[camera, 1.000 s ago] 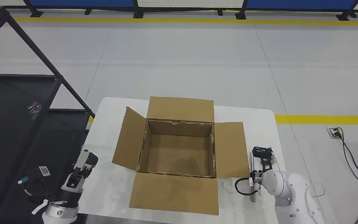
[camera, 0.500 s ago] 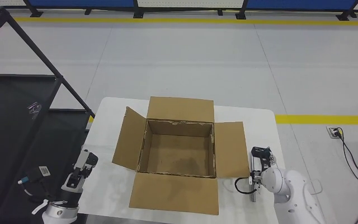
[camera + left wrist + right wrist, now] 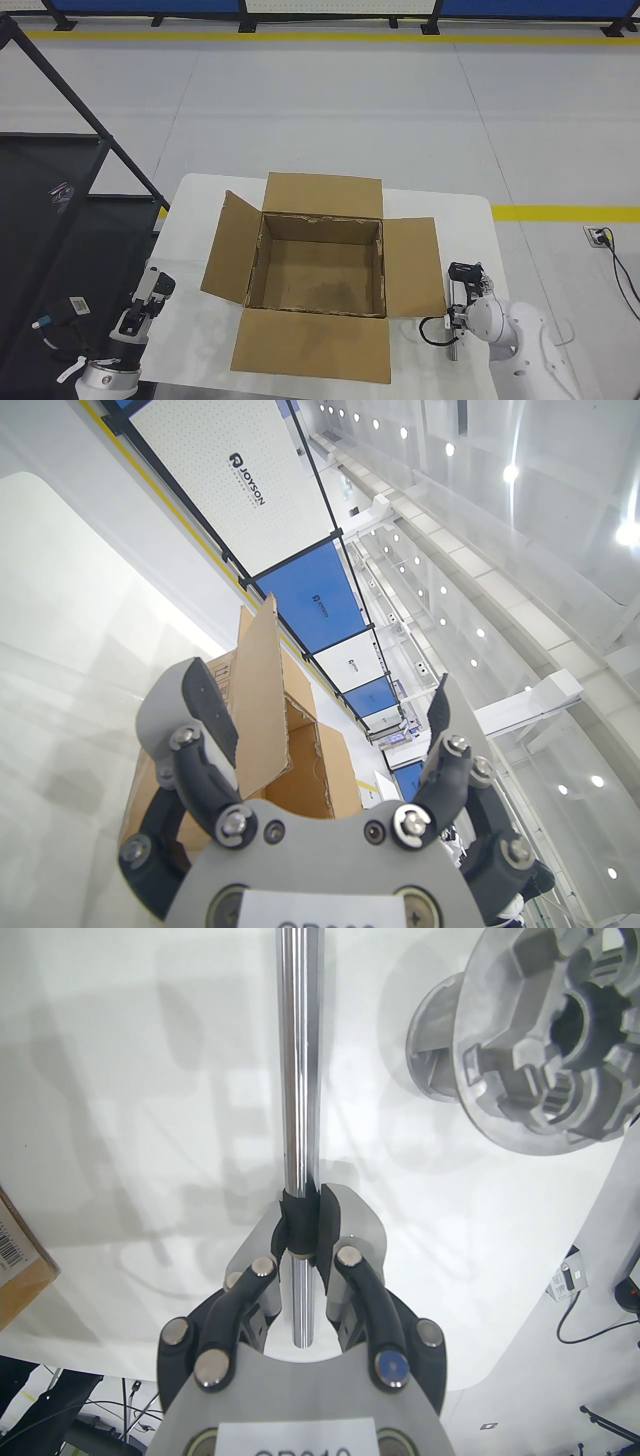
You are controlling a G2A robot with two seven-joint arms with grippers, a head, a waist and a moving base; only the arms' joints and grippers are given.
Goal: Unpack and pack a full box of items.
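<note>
Box (image 3: 322, 275) open and empty on the table (image 3: 440, 205), flaps spread.
Right end effector (image 3: 306, 1208) clamped near one end of a steel rod (image 3: 299, 1053), beside the box's right flap; left end effector (image 3: 321, 680) open, empty. Likely hazard: long overhang swivelling in the pads, striking the flap or the metal hub (image 3: 545, 1043).

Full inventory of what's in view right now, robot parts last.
cardboard box: 1, brown, centre of the table, flaps spread, nothing seen inside
metal rod: 1, shiny silver, right of the box, gripped near one end
metal hub: 1, grey, on the table near the rod, apart from it
table: 1, white, under the box
rack: 1, black, left of the table
floor lines: 2, yellow, beyond the table and to its right
left hand: 1, grey and black, open, facing the box
right hand: 1, grey and black, shut on the metal rod
</note>
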